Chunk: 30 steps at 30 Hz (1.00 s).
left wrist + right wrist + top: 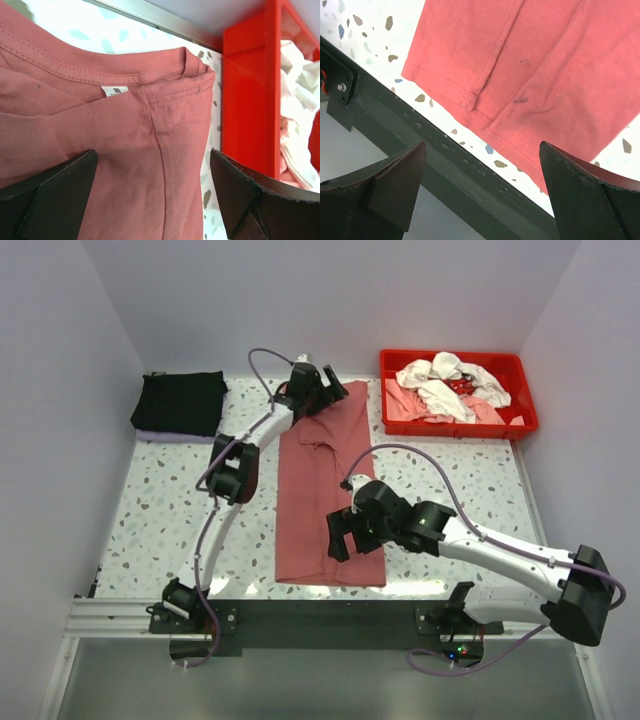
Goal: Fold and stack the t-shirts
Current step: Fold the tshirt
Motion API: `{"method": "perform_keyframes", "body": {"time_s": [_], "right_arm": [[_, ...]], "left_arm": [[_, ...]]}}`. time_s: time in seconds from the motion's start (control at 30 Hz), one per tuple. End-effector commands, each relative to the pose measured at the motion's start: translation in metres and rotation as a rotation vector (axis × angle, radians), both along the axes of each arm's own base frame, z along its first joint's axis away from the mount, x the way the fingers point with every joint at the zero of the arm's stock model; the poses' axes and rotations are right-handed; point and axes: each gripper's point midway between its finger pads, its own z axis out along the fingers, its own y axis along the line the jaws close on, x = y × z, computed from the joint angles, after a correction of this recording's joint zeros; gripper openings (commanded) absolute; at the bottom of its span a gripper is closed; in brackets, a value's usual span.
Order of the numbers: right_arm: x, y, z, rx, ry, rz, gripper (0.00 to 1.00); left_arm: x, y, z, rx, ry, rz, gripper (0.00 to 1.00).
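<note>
- White-walled booth around a pale speckled table (pixel 160 510), with a black rail (pixel 420 150) along the near edge.
- Down the middle of the table, a brick-red t-shirt (pixel 325 490), folded into a long narrow strip, collar at the far end and hem close to the near edge.
- At the far right corner, a bright red tray (pixel 460 430), just beside the shirt's collar end but not touching it.
- At the far left corner, a folded black t-shirt (pixel 180 403), well apart from the red one.
- Inside the tray, a loose heap of white and pale pink t-shirts (pixel 450 385), crumpled and unfolded.
- Over the collar end, the left gripper (pixel 154 152), jaws spread wide and nothing clamped. Collar seam and shoulder fold framed between the two fingers in the left wrist view. Contact with the cloth impossible to judge.
- Over the hem end, the right gripper (pixel 482 145), jaws likewise wide apart and empty. Hem corner and a strip of table edge visible between its fingers. Cloth below the jaws, not pinched.
- Just inside the collar, a small white label (pixel 114 90).
</note>
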Motion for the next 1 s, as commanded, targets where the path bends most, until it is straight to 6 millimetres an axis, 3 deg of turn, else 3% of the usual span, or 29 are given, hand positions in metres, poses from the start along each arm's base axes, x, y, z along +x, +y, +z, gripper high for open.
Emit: {"method": "perform_keyframes", "body": {"time_s": [0.0, 0.03, 0.07, 0.13, 0.17, 0.23, 0.27, 0.33, 0.4, 0.43, 0.47, 0.5, 0.53, 0.57, 0.6, 0.63, 0.67, 0.7, 0.73, 0.77, 0.83, 0.87, 0.93, 0.97], "right_arm": [[0.005, -0.009, 0.013, 0.022, -0.020, -0.084, 0.99], [0.003, -0.010, 0.011, 0.023, -0.018, -0.085, 0.99], [0.003, -0.011, 0.015, 0.038, -0.023, -0.087, 0.99], [0.000, -0.014, 0.014, 0.035, -0.017, -0.092, 0.99], [-0.001, -0.017, 0.015, 0.032, -0.013, -0.100, 0.99], [0.000, -0.021, 0.014, 0.022, -0.015, -0.125, 0.99], [0.002, -0.023, 0.015, 0.025, -0.015, -0.154, 0.99], [0.006, -0.032, 0.013, 0.018, -0.029, -0.212, 0.99], [0.012, -0.039, 0.014, 0.018, -0.056, -0.278, 0.99], [0.014, -0.043, 0.014, 0.016, -0.064, -0.297, 0.99], [0.017, -0.045, 0.014, 0.012, -0.078, -0.320, 0.99], [0.019, -0.047, 0.014, 0.008, -0.085, -0.329, 0.99], [0.020, -0.050, 0.015, 0.007, -0.091, -0.341, 0.99], [0.020, -0.053, 0.013, -0.009, -0.091, -0.354, 0.99], [0.025, -0.058, 0.014, -0.023, -0.108, -0.386, 0.99], [0.026, -0.063, 0.014, -0.032, -0.112, -0.413, 0.99], [0.026, -0.067, 0.012, -0.034, -0.101, -0.449, 0.99], [0.028, -0.072, 0.009, -0.039, -0.115, -0.474, 0.99], [0.030, -0.075, 0.009, -0.034, -0.122, -0.493, 0.99], [0.031, -0.077, 0.012, -0.008, -0.127, -0.527, 0.99], [0.033, -0.084, 0.008, -0.006, -0.142, -0.555, 0.99], [0.033, -0.086, 0.009, 0.005, -0.144, -0.571, 0.99], [0.032, -0.090, 0.004, -0.002, -0.140, -0.579, 0.99], [0.030, -0.091, 0.004, 0.004, -0.127, -0.590, 0.99]], "left_arm": [[0.024, 0.056, 0.037, 0.063, -0.028, 0.149, 1.00], [0.028, 0.063, 0.052, 0.075, -0.060, 0.178, 1.00], [0.029, 0.070, 0.085, 0.081, -0.115, 0.194, 1.00], [0.029, 0.074, 0.121, 0.097, -0.185, 0.192, 1.00], [0.024, 0.076, 0.155, 0.087, -0.234, 0.196, 1.00], [0.015, 0.078, 0.183, 0.099, -0.271, 0.189, 1.00], [0.003, 0.081, 0.205, 0.117, -0.296, 0.183, 1.00], [-0.017, 0.077, 0.222, 0.123, -0.317, 0.133, 1.00], [-0.051, 0.081, 0.230, 0.122, -0.298, 0.086, 1.00], [-0.074, 0.087, 0.261, 0.105, -0.335, 0.080, 1.00], [-0.095, 0.089, 0.220, 0.139, -0.252, 0.037, 1.00], [-0.112, 0.090, 0.217, 0.142, -0.248, 0.024, 1.00], [-0.140, 0.098, 0.246, 0.123, -0.303, 0.023, 1.00], [-0.167, 0.099, 0.202, 0.154, -0.236, -0.017, 1.00], [-0.186, 0.105, 0.193, 0.160, -0.215, -0.016, 1.00], [-0.214, 0.114, 0.217, 0.128, -0.259, -0.002, 1.00], [-0.240, 0.123, 0.174, 0.164, -0.183, -0.008, 1.00], [-0.263, 0.125, 0.162, 0.172, -0.151, -0.002, 1.00], [-0.286, 0.131, 0.175, 0.150, -0.194, 0.006, 1.00], [-0.317, 0.128, 0.134, 0.188, -0.117, -0.045, 1.00], [-0.354, 0.131, 0.117, 0.193, -0.048, -0.088, 1.00], [-0.385, 0.138, 0.087, 0.251, 0.072, -0.126, 1.00], [-0.413, 0.147, 0.077, 0.251, 0.132, -0.111, 1.00], [-0.437, 0.153, 0.055, 0.279, 0.198, -0.133, 1.00]]}}
